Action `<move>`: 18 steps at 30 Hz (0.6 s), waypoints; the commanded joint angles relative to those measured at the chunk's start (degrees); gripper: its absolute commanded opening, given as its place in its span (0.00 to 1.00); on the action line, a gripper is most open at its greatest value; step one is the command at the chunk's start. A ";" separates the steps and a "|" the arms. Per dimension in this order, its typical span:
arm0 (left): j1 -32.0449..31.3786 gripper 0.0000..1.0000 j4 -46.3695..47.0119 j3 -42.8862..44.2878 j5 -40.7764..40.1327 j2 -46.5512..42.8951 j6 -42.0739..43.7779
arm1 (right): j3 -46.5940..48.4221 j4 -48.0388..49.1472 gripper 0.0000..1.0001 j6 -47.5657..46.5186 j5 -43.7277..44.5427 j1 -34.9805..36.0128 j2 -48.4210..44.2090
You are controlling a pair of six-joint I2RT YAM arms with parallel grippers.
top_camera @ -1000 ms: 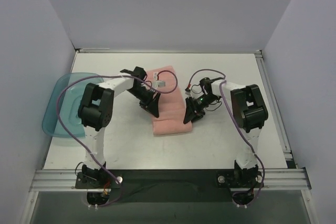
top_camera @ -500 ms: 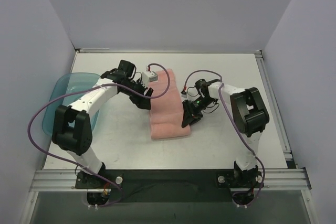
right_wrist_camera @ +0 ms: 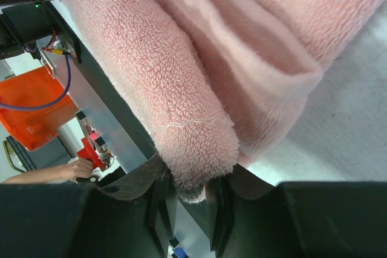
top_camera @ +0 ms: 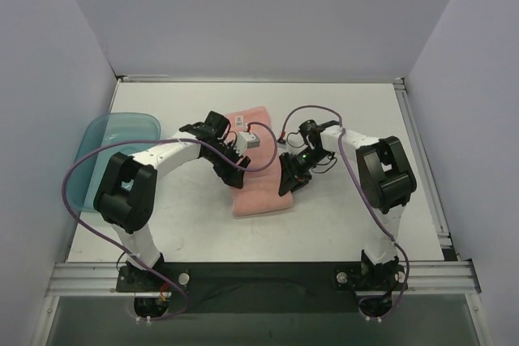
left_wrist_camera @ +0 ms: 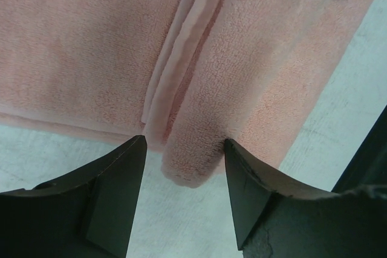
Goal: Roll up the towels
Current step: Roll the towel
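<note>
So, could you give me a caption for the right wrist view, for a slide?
Right tool pinching a folded end of the pink towel.

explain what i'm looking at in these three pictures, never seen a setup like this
These are two robot arms bolted to the near edge of a table. The wide picture looks down from above; the two close-ups come from cameras on the wrists. A pink towel, partly folded over, lies between the arms; a teal tray sits at the left. The left arm holds its jaws open on either side of the towel's folded edge, gripping nothing. The right arm has its jaws pinched shut on the towel's right side.
</note>
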 commanded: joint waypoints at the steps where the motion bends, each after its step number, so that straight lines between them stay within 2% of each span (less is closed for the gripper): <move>1: -0.40 0.64 2.71 -0.43 0.89 0.94 -0.84 | 1.88 -2.78 0.23 -1.14 -1.01 0.33 2.12; 3: -0.40 0.59 2.36 -0.60 3.08 1.03 -1.54 | 2.14 -2.78 0.23 -1.05 -1.10 0.33 2.47; 4: -0.40 0.46 1.41 -0.43 3.70 1.03 -1.63 | 2.23 -2.78 0.24 -0.96 -1.10 0.24 2.38; 8: 0.56 0.13 -0.54 0.01 5.82 -0.63 -3.65 | 2.06 -3.13 0.29 -0.87 -0.92 0.33 1.94; 11: 2.23 0.00 -2.55 -0.51 7.57 -1.60 -4.71 | 1.09 -3.14 0.39 -0.61 -1.71 0.33 0.80; 15: 3.38 0.00 -3.26 -3.06 7.05 -1.00 -4.10 | -0.05 -2.35 0.41 -0.52 -1.81 0.42 0.27; 17: 3.38 0.00 -2.83 -2.72 6.18 0.75 -4.18 | 0.38 -2.17 0.38 -0.43 -1.63 0.42 1.32; 18: 3.38 0.00 -2.13 -2.54 5.65 1.37 -4.36 | 0.56 -2.17 0.33 -0.35 -1.54 0.42 1.94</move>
